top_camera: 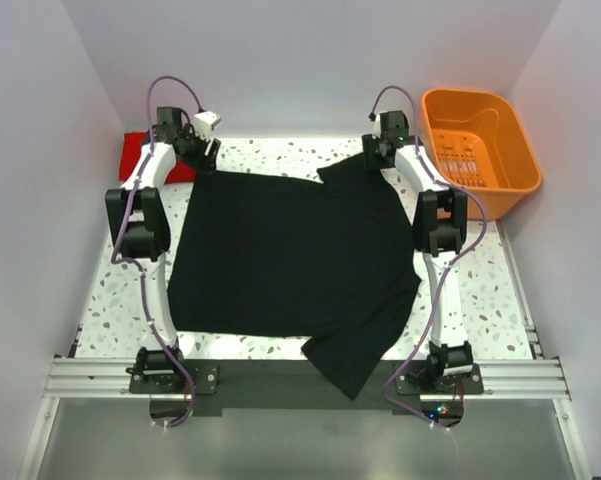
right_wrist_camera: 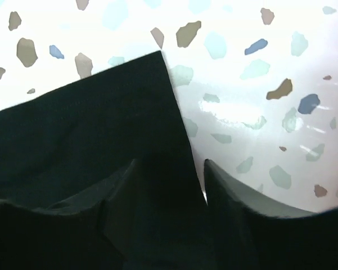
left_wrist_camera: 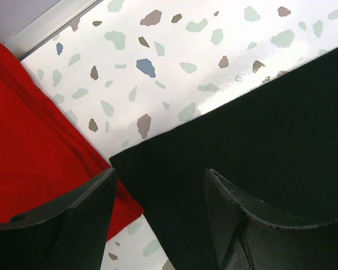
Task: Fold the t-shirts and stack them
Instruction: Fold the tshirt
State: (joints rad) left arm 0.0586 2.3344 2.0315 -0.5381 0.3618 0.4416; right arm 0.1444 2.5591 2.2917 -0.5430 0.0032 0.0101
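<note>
The black t-shirt (top_camera: 290,260) lies spread flat over the table, one sleeve hanging past the near edge. The red t-shirt (top_camera: 138,152) is a small folded rectangle at the far left corner. My left gripper (top_camera: 204,150) hovers over the black shirt's far left corner (left_wrist_camera: 174,169), beside the red t-shirt (left_wrist_camera: 34,146). Its jaws (left_wrist_camera: 160,171) stand open, with the corner lying below the gap. My right gripper (top_camera: 376,152) is at the shirt's far right part. In the right wrist view it (right_wrist_camera: 170,163) is open, straddling the black cloth's edge (right_wrist_camera: 157,112).
An orange plastic basket (top_camera: 478,150) stands at the far right, beside the right arm. White walls close in the table on three sides. A metal rail (top_camera: 300,375) runs along the near edge under the hanging sleeve.
</note>
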